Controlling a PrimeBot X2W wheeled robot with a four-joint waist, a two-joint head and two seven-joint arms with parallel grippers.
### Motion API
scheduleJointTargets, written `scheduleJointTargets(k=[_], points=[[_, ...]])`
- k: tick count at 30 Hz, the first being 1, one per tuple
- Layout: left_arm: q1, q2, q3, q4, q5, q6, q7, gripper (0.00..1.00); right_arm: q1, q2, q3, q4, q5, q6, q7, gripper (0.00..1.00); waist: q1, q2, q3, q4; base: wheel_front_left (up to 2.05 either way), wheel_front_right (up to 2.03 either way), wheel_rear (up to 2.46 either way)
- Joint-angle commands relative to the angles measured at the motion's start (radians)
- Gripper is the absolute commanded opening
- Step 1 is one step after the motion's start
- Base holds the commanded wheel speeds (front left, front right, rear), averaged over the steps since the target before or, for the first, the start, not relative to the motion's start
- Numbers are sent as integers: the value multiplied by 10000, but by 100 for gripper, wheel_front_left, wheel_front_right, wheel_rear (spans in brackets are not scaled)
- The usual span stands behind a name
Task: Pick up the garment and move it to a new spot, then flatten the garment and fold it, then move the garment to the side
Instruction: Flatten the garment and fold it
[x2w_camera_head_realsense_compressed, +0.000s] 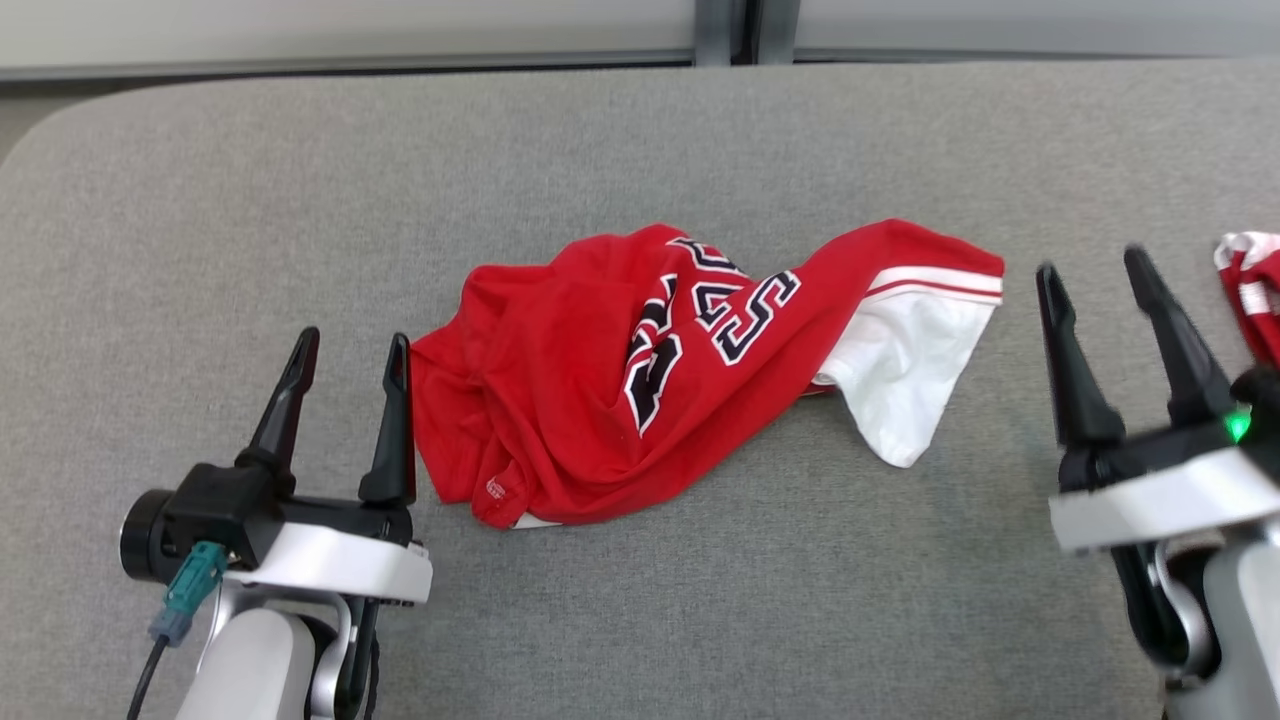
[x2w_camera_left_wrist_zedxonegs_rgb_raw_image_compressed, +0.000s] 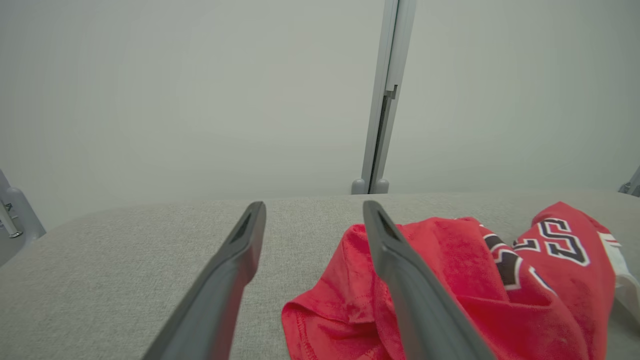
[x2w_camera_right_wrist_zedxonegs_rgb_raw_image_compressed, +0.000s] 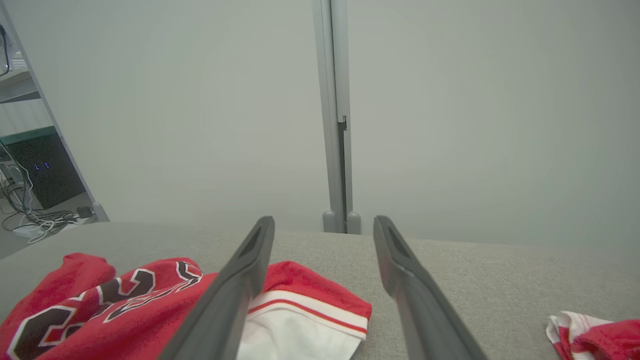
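Since neither side has hold of anything, the garment (x2w_camera_head_realsense_compressed: 580, 400) lies free on the grey table (x2w_camera_head_realsense_compressed: 300, 180).

Lower left of the head frame: left gripper (x2w_camera_head_realsense_compressed: 353, 340), fingers spread wide, empty. Its inner finger stands just beside the garment's left edge. Judgement: staged there to take that edge for spreading.

Centre: the garment is a red jersey with dark, white-edged lettering, bunched in soft folds. A white panel (x2w_camera_head_realsense_compressed: 900, 390) with a red stripe trails toward the right. Judgement: not yet flattened or folded, so corners need finding first.

Right of the frame: right gripper (x2w_camera_head_realsense_compressed: 1091, 262), fingers wide apart, nothing between them, standing apart from the white panel's tip. Judgement: positioned to reach that end.

Far right edge: a second red-and-white cloth (x2w_camera_head_realsense_compressed: 1250, 290), close beside the right gripper. Risk: snagging it instead.
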Motion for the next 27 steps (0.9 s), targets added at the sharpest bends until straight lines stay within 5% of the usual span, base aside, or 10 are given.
scheduleJointTargets(k=[1, 12, 27], points=[[90, 56, 19, 28, 44, -31, -42, 100, 272, 29, -76, -131, -100, 0, 78, 100, 0, -1, -265, -134, 0, 0, 0], [1032, 268, -36, 95, -35, 106, 125, 100, 2971, 859, -828, -1684, -406, 0, 1034, 100, 0, -1, -1100, -445, 0, 0, 0], [1299, 408, -151, -165, -151, 195, 338, 100, 3326, 1068, -881, -2036, -428, 0, 1336, 100, 0, -1, -1277, -494, 0, 0, 0]])
